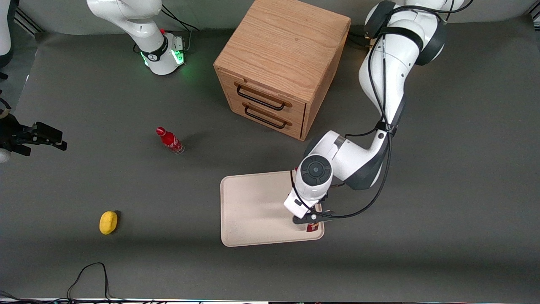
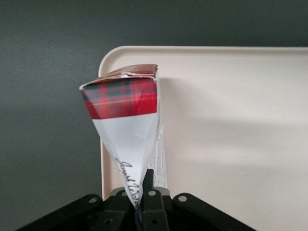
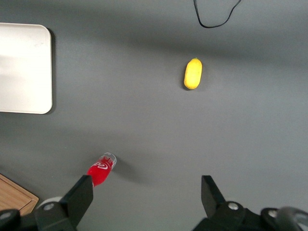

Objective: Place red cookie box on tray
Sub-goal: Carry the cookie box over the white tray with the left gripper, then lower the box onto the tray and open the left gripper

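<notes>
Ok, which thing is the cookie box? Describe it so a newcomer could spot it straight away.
Start at the big cream tray in front of the wooden drawer cabinet. Over the tray's corner nearest the front camera, at the working arm's end, the left arm's hand is shut on the red cookie box. It is a thin tartan-and-white carton, unlike the round red bottle or yellow lemon.

- The gripper (image 1: 311, 223) hangs over the tray (image 1: 253, 211), with the red cookie box (image 2: 127, 130) in its grasp.
- Drawer cabinet (image 1: 280, 63): at 12 o'clock from the tray.
- Bottle (image 1: 169, 140): 10 o'clock.
- Lemon (image 1: 108, 222): 9 o'clock.
</notes>
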Controlling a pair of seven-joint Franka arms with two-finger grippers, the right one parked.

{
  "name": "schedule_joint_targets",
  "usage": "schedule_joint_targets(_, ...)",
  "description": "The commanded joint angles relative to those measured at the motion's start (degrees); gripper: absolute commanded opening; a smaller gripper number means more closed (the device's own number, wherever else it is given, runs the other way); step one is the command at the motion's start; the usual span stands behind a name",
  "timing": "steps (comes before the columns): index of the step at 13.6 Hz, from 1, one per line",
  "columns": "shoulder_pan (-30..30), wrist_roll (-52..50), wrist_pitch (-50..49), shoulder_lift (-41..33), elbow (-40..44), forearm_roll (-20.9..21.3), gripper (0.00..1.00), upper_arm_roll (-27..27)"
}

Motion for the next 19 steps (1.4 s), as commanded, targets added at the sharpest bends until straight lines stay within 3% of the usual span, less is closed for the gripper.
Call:
schedule_joint_targets(1,-0.9,3.7,0.0,1.8,2.1,0.8,0.0,0.8)
schedule_joint_targets(5,-0.7,3.6,0.3,1.8,0.2,0.4,0.0,0.6)
schedule_joint_targets(6,-0.6,3.6,0.4,1.8,0.1,0.4,0.56,0.6)
schedule_joint_targets(7,-0.6,3.7,0.5,1.8,0.0,0.4,1.0,0.6)
schedule_joint_targets(15,-0.4,1.3,-1.5,-2.2,-0.5,-0.7,1.0,0.5)
schedule_joint_targets(17,0.5,1.9,-6.7,-8.4,-5.0,-1.7,1.0,0.4)
schedule_joint_targets(19,0.9,1.9,-7.3,-18.9,-15.2,-2.2,1.0,0.3)
